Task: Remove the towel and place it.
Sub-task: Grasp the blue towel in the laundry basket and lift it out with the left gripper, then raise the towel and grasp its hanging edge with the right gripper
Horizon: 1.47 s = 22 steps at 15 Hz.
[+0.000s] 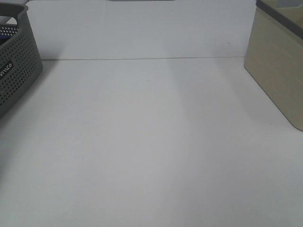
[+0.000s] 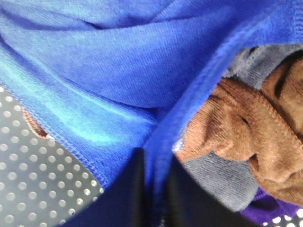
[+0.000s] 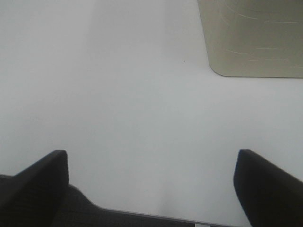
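Left gripper (image 2: 154, 189) is clenched on a fold of the blue towel (image 2: 94, 71), which lies in the grey perforated basket (image 1: 19, 71) at the overhead frame's left edge; lift straight and slowly, lest the brown cloth (image 2: 236, 123) touching it drag along; right gripper (image 3: 151, 184) hangs released over the white table (image 1: 151, 142).

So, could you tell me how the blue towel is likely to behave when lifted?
Probably floppy: the towel lies in soft folds, so it should drape below the left gripper. Its fuzzy pile likely resists slipping. It touches the brown cloth, which might drag along.
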Motion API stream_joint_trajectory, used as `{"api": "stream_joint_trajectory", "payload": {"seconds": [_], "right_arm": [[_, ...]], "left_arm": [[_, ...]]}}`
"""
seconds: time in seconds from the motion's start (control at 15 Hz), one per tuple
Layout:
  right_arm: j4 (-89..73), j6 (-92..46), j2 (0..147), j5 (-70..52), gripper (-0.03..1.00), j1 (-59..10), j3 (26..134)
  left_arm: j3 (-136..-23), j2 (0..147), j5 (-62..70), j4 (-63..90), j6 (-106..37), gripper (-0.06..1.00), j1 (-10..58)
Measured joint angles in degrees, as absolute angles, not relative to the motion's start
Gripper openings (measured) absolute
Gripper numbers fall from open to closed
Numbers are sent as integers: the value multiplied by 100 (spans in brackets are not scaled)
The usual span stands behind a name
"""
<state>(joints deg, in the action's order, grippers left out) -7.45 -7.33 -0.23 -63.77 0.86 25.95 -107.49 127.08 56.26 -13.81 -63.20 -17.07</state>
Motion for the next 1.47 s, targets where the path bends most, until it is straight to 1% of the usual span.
{"api": "stream_joint_trajectory", "payload": {"seconds": [0.07, 0.33, 0.6, 0.67, 0.8, 0.93, 1.13, 1.4, 1.47], "right_arm": [[-745, -733, -23, -6377, 91, 86, 2595], [-745, -733, -23, -6377, 91, 86, 2595], [-745, -733, -23, -6377, 91, 86, 2595], [-745, -733, -23, -6377, 91, 86, 2595], [-745, -733, -23, -6377, 91, 86, 2595], [-745, -733, -23, -6377, 91, 86, 2595], [-745, -733, -23, -6377, 91, 86, 2595], [-751, -733, -23, -6377, 91, 86, 2595], [-773, -733, -23, -6377, 91, 86, 2595]], "left_arm": [[-10749, 12674, 5741, -1473, -6320, 0, -1707], [-10749, 12284, 6211, -1564, -6285, 0, -1707], [-10749, 11448, 6463, -1461, -6028, 0, -1707], [-10749, 11024, 6623, -1255, -5999, 0, -1707], [-10749, 10686, 6629, -1071, -5999, 0, -1667], [-10749, 10285, 6635, -1037, -5993, 0, -1444], [-10749, 9757, 6600, -1117, -5735, 0, -837], [-10754, 9185, 6509, -1673, -5283, 0, -115], [-10777, 9127, 6509, -1770, -5231, 0, -34]]}}
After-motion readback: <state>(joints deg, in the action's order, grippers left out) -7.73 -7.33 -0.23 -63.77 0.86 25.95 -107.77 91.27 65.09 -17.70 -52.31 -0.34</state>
